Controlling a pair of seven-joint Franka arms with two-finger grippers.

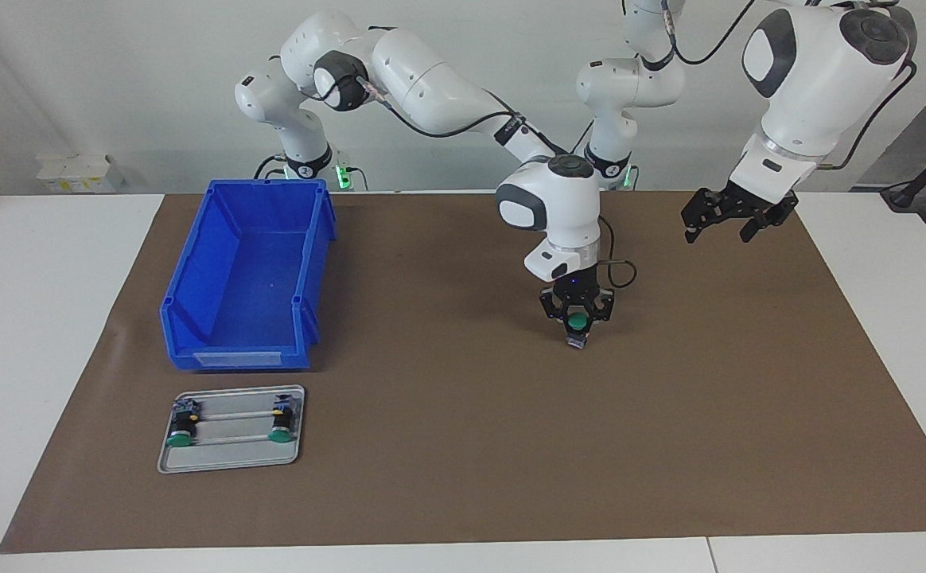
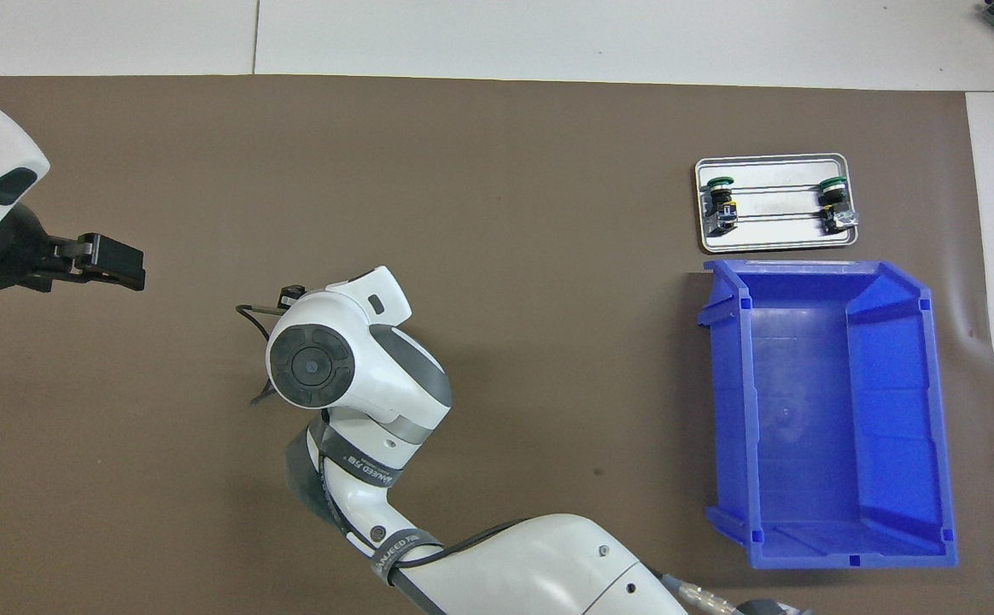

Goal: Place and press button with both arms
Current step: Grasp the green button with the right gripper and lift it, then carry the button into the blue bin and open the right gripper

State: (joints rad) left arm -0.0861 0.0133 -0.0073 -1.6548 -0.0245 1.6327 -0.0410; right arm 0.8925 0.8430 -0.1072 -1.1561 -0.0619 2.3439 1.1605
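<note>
Facing view shows the right gripper (image 1: 577,322) low over the middle of the brown paper mat (image 1: 447,446), its fingers closed on a button (image 1: 578,324) whose round, flat green cap faces the camera while the bluish-grey contact block hangs beneath, at or just above the mat; contact with the mat cannot be made out. Holding the black cylindrical body from the sides leaves the cap clear, which I judge suits a press by the other arm. In the overhead view this arm's white wrist housing hides the gripper and its button entirely. The left gripper (image 1: 724,220) hangs raised over the mat toward the left arm's end of the table, its jaws spread wide and holding nothing; it appears to wait for its turn to push the cap. Two more buttons (image 1: 182,424) lie on their sides in a shallow metal tray (image 1: 228,461) with rounded corners, one at each end, with raised ridges of the tray's own metal floor running between them. A glossy blue plastic bin (image 1: 192,263) with sloped walls stands just beside the tray, nearer to the robots, and nothing shows inside it. The arms' shells are smooth white plastic, with black cables looping at the wrists.
</note>
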